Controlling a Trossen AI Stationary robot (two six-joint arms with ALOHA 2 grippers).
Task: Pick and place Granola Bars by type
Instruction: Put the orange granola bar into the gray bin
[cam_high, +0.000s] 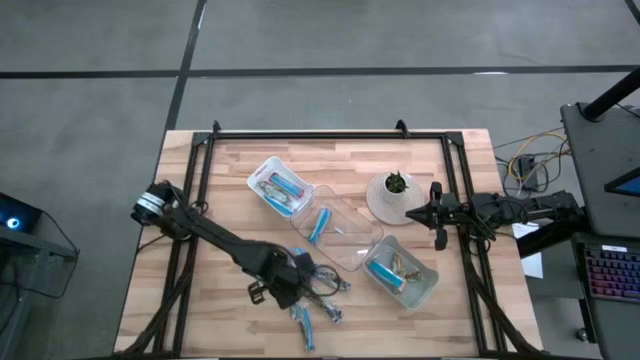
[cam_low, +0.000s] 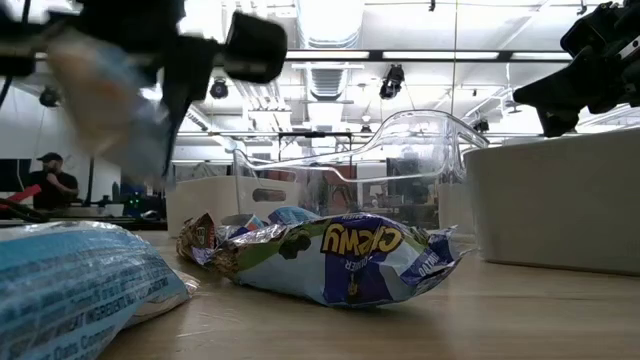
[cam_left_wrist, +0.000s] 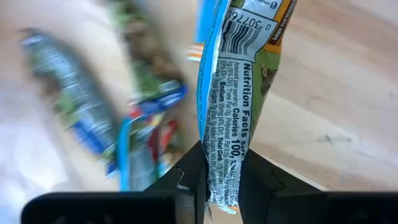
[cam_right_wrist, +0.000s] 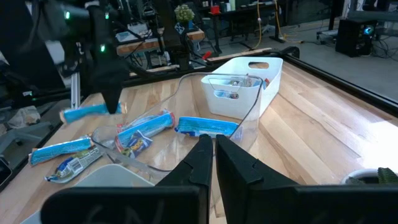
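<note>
Foil bar (cam_left_wrist: 231, 106) hangs pinched in the left gripper (cam_left_wrist: 214, 177), lifted above the loose bars (cam_high: 318, 305) just off the middle tray (cam_high: 345, 235), toward the table's (cam_high: 230, 170) near edge. Right gripper (cam_right_wrist: 213, 152) waits beside the plant pot (cam_high: 392, 197), fingers pressed together, empty. Loose bars blur in the wrist view; their number is unclear.

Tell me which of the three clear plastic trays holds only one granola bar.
The middle clear plastic tray, between the other two: a single blue-wrapped bar lies at its end. The upper-left tray and lower-right tray each hold more than one.
</note>
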